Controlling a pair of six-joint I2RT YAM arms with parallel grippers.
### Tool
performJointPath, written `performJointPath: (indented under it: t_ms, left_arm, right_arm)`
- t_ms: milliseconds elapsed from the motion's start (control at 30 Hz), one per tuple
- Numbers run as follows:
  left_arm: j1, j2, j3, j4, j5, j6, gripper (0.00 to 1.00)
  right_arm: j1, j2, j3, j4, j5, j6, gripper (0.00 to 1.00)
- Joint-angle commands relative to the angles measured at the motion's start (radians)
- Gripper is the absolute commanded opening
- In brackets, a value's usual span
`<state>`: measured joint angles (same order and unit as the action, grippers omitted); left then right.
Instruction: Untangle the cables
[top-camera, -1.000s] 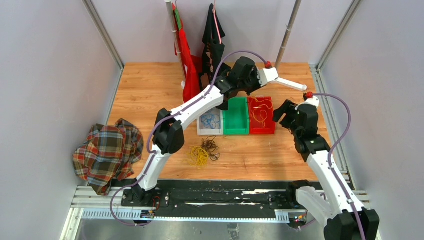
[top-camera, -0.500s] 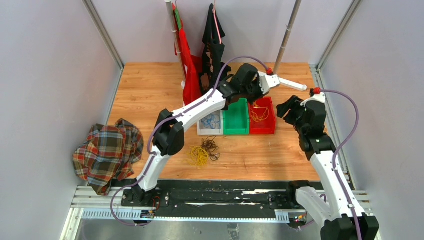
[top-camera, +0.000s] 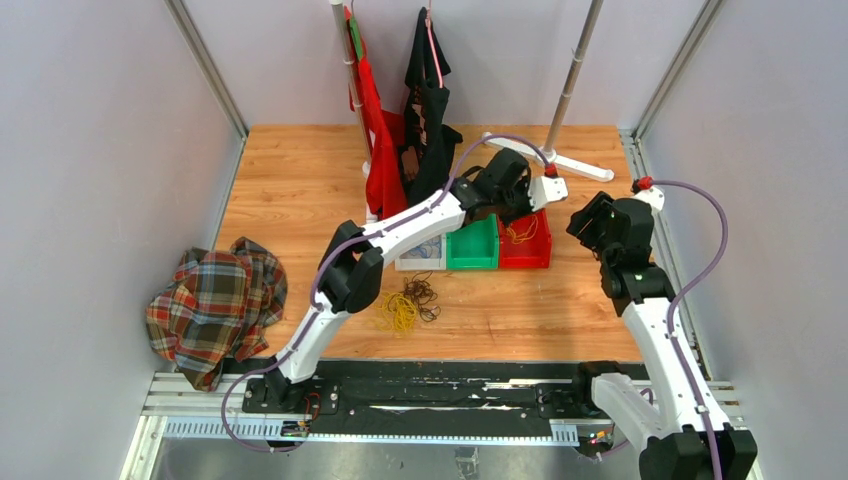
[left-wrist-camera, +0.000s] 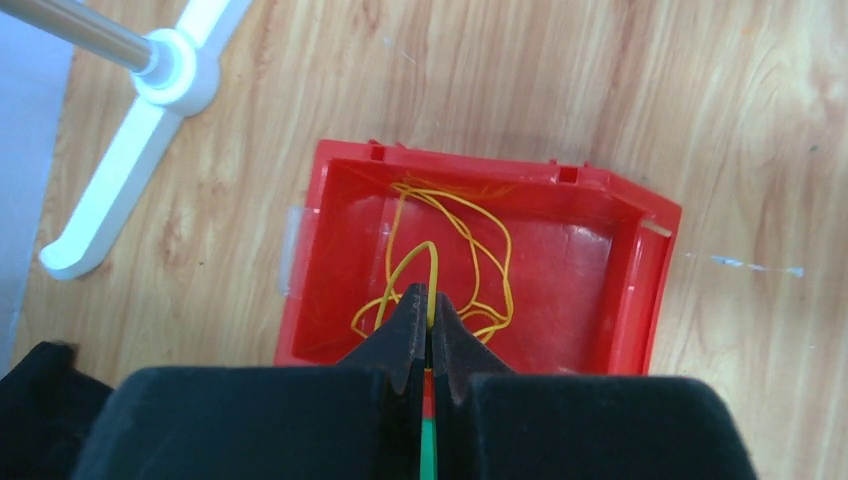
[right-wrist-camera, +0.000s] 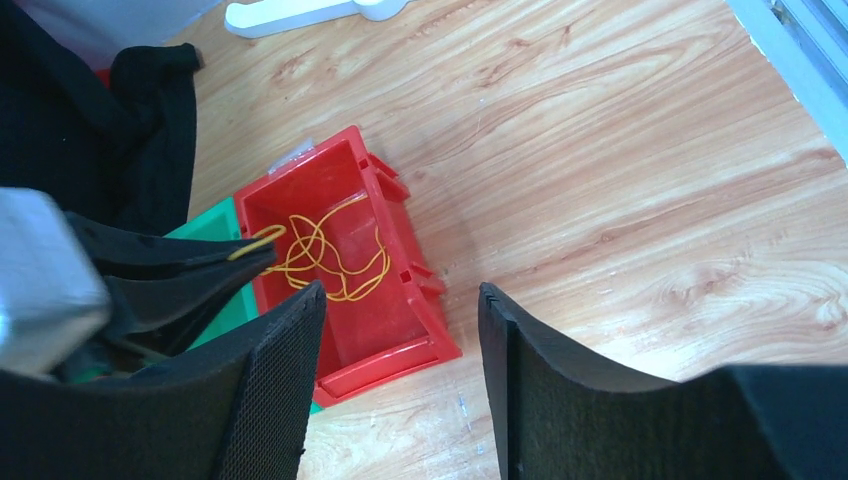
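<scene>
A loose yellow cable (left-wrist-camera: 503, 262) lies in the red bin (left-wrist-camera: 660, 255). My left gripper (left-wrist-camera: 430, 300) hangs over that bin, shut on one loop of the yellow cable. It also shows in the top view (top-camera: 518, 200) and in the right wrist view (right-wrist-camera: 262, 250). My right gripper (right-wrist-camera: 400, 295) is open and empty, above the floor just right of the red bin (right-wrist-camera: 400, 330). A tangle of yellow cable (top-camera: 400, 313) and dark cable (top-camera: 424, 291) lies on the wood in front of the bins. A blue cable (top-camera: 428, 247) lies in the white bin, partly hidden by my left arm.
A green bin (top-camera: 471, 246) stands between the white and red bins. A white rack foot (top-camera: 572, 164) lies behind them. Red (top-camera: 378, 130) and black garments (top-camera: 428, 100) hang at the back. A plaid cloth (top-camera: 215, 300) lies at the left.
My left gripper has come nearer and lower over the red bin with the yellow cable in it. My right gripper has drifted to the right, away from the bins.
</scene>
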<state>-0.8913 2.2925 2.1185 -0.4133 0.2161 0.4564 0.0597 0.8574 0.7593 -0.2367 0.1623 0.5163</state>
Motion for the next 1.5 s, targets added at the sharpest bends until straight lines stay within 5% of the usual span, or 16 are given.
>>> performJointPath:
  t_ms: [0, 167, 300, 533, 800, 1000, 1233, 1467]
  left_arm:
    - [-0.015, 0.072, -0.015, -0.011, -0.001, 0.112, 0.00]
    - [-0.026, 0.130, 0.062, -0.114, 0.019, 0.123, 0.02]
    - [-0.026, 0.104, 0.080, -0.183, 0.039, 0.145, 0.35]
    - [-0.024, -0.001, 0.086, -0.297, 0.100, 0.182, 0.77]
    - [-0.011, -0.101, 0.176, -0.432, 0.170, 0.185, 0.96]
    - [0.044, -0.259, 0.094, -0.571, 0.182, 0.178, 0.98]
    - [0.208, -0.577, -0.373, -0.633, 0.237, 0.180, 0.99]
    - [0.353, -0.745, -0.781, -0.626, 0.317, 0.256, 0.75]
  right_arm:
    - [-0.017, 0.014, 0.031, -0.016, 0.027, 0.029, 0.57]
    - [-0.017, 0.012, 0.013, -0.016, 0.023, 0.029, 0.57]
    - [-0.017, 0.025, 0.027, -0.017, 0.010, 0.022, 0.57]
    - [-0.017, 0.048, 0.050, -0.022, -0.018, 0.019, 0.57]
    - [-0.017, 0.071, 0.070, -0.021, -0.059, 0.010, 0.59]
    - [-0.006, 0.093, 0.066, 0.015, -0.136, 0.001, 0.58]
    - [0.188, 0.157, 0.059, 0.037, -0.074, -0.019, 0.54]
    - [0.444, 0.197, -0.001, 0.092, 0.000, -0.025, 0.51]
